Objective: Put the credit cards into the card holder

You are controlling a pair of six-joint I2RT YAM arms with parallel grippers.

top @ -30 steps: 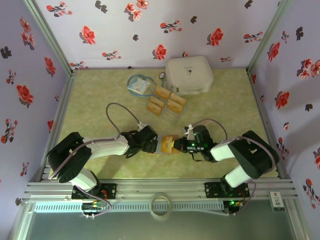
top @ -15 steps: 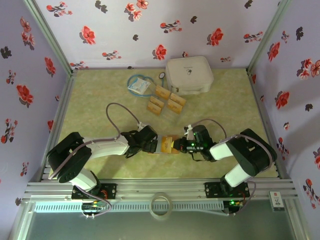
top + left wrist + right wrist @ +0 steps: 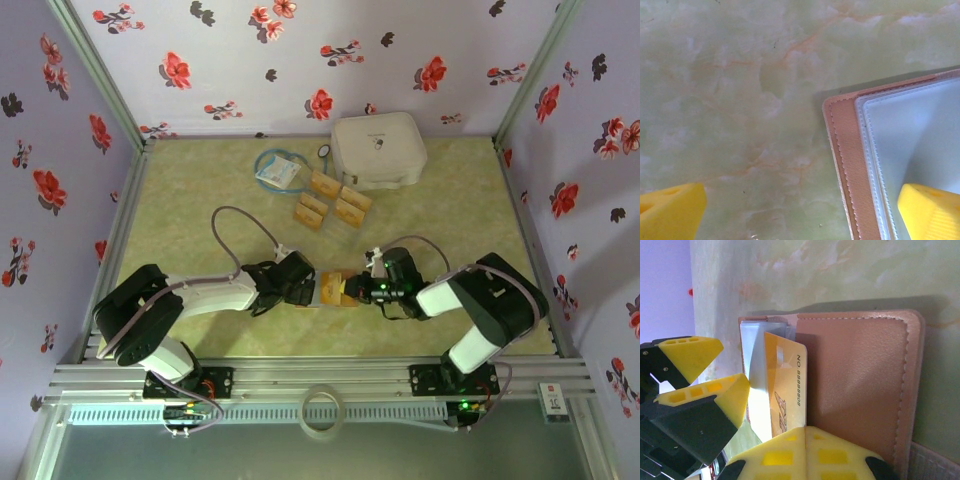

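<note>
Change: right claw [image 3: 352, 290] has edged left, driving the card [image 3: 785, 385] deeper.
Right claw: closed on the card.
Left claw [image 3: 303, 288]: spread wide, pinning the sleeve.
Card holder [image 3: 860, 385]: near centre of the tabletop [image 3: 740, 100], between the claws.
Meaning: insertion appears well advanced.

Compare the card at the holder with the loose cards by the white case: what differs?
The card at the holder is partly tucked between flaps of the card holder, one end under the right fingers; the loose cards lie flat on the table, untouched. It is at the near side; they cluster beside the white case. Shared: golden-tan colour, similar size.
</note>
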